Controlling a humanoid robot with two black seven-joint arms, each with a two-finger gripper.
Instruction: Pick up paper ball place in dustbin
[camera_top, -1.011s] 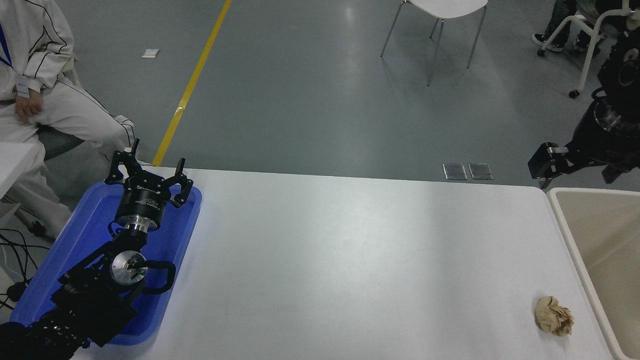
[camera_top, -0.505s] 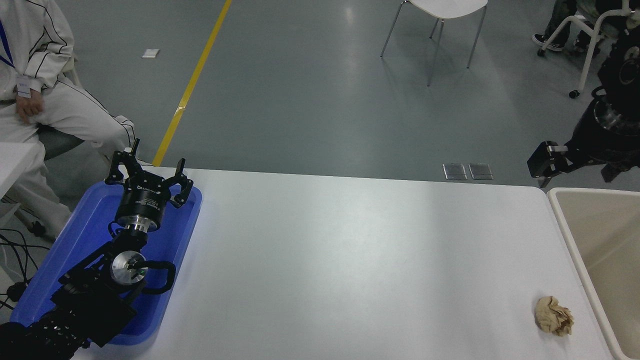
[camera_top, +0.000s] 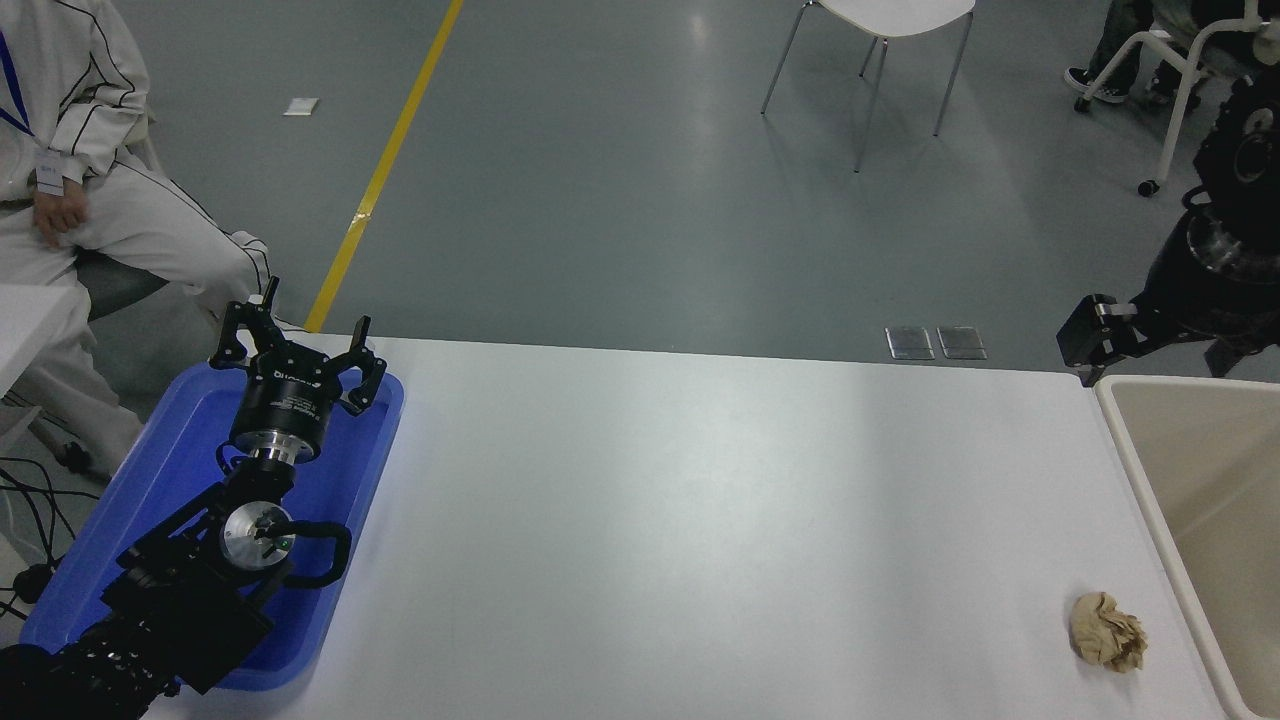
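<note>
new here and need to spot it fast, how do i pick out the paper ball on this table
Start at the white table and go to its near right corner, beside the cream dustbin. The paper ball lies there alone: a small, wrinkled tan wad, the only crumpled thing on the tabletop.

White table (camera_top: 700, 520) fills lower frame. Paper ball (camera_top: 1107, 631) rests lower right, nr table's right edge. Blue tray (camera_top: 352, 470) lies at left edge.

The paper ball (camera_top: 1107, 631) lies on the white bench (camera_top: 700, 520) near right, just beside the dustbin (camera_top: 1150, 480). The left pincer (camera_top: 298, 345), spread wide, hangs over a blue tray (camera_top: 370, 440) far left.
</note>
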